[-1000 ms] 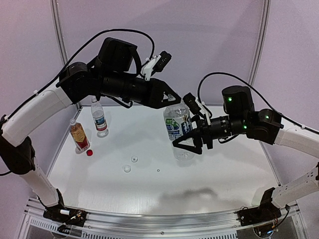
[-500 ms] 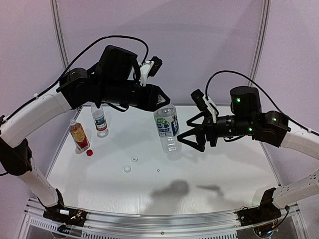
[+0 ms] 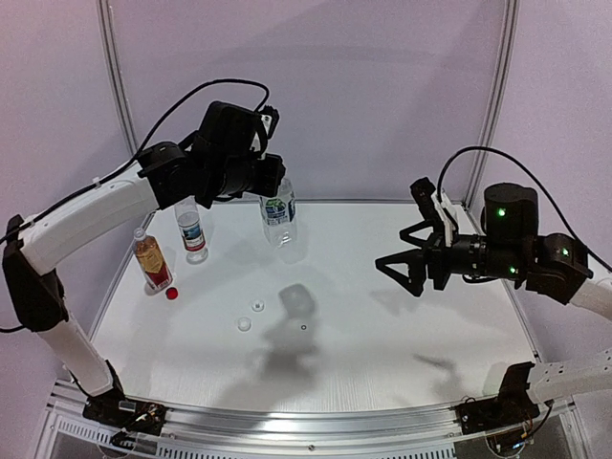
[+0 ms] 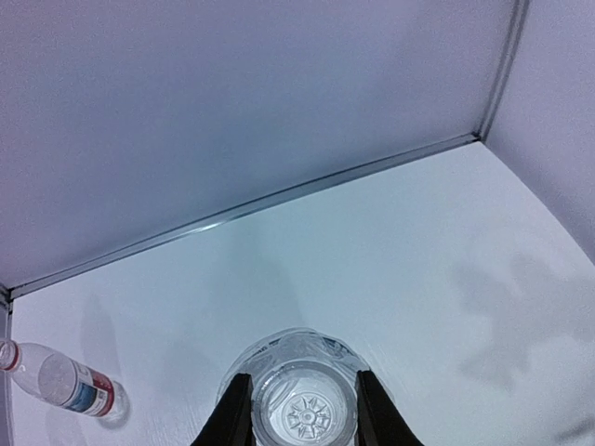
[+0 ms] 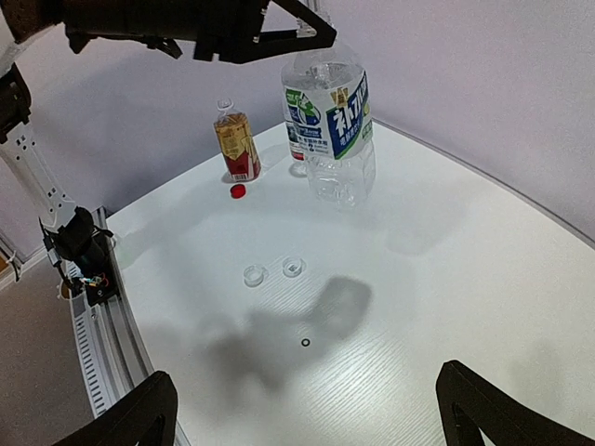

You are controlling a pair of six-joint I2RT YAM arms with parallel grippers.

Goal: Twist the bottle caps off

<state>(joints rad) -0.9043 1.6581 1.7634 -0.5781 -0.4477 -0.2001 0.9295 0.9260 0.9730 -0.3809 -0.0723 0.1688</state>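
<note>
My left gripper (image 3: 276, 194) is shut on the neck of the clear bottle with the green-blue label (image 3: 279, 218) and holds it in the air over the back of the table. From the left wrist, its open, capless mouth (image 4: 303, 412) sits between the fingers (image 4: 234, 414). My right gripper (image 3: 405, 264) stands wide open and empty at the right, well apart from the bottle (image 5: 331, 119). The amber bottle (image 3: 151, 260) and the blue-white-red labelled bottle (image 3: 191, 229) stand at the left. The red cap (image 3: 172, 294) lies by the amber bottle. Two translucent caps (image 3: 257, 306) (image 3: 244, 325) lie loose mid-table.
A tiny black ring (image 3: 303, 327) lies on the white table (image 3: 402, 354) right of the translucent caps. A metal-framed back wall (image 3: 382, 115) and side panels close in the table. The arms' base rail (image 3: 306, 421) runs along the near edge.
The left arm has carried the green-blue labelled bottle back and to the left. The right gripper has opened fully, let go of the bottle and pulled away to the right.
</note>
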